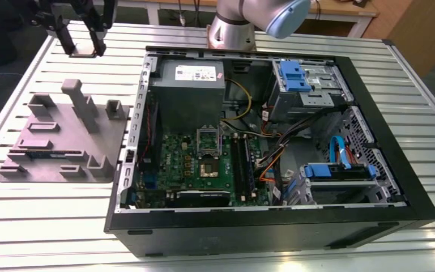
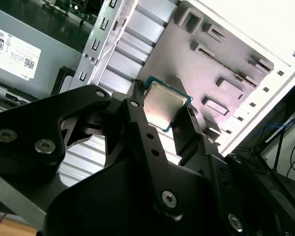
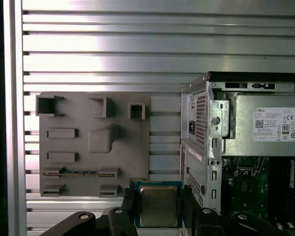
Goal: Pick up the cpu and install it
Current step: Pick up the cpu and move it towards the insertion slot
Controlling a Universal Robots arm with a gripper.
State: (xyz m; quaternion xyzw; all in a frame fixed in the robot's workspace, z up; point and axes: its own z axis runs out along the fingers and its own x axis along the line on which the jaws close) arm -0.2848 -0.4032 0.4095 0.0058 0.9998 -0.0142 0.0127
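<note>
We see the jaws closed on the cpu point(image 2: 164, 105). In the second wrist view two black fingers point(image 2: 143, 129) press on opposite edges of the chip, and its silvery-grey top and green rim show between them. The first wrist view gives the same grip: the cpu point(image 3: 158, 205) sits square between the fingers point(image 3: 129, 207) and faces the camera.

In the exterior view the jaws hang above the far part of the slatted metal counter point(image 1: 51, 226), towards the exterior view's left. They are beyond the far edge of the grey moulded tray point(image 1: 59, 141). The chip is off the tray and clear of the counter, carried in the air.

The open computer case point(image 1: 278, 226) lies flat on the counter, just beside the tray on the exterior view's right. Inside it we see the green motherboard point(image 1: 202, 187). The metal-framed socket point(image 1: 208, 167) is near the board's middle, well apart from the jaws and the chip. Farther back in the case lies the grey power supply point(image 1: 191, 90) with its white label. Blue drive brackets point(image 1: 293, 76) stand at the case's far right. The robot arm point(image 1: 255, 22) rises beyond the far side of the case.

In the first wrist view both the tray point(image 3: 118, 162) and the power supply point(image 3: 270, 125) lie beyond the held chip.
</note>
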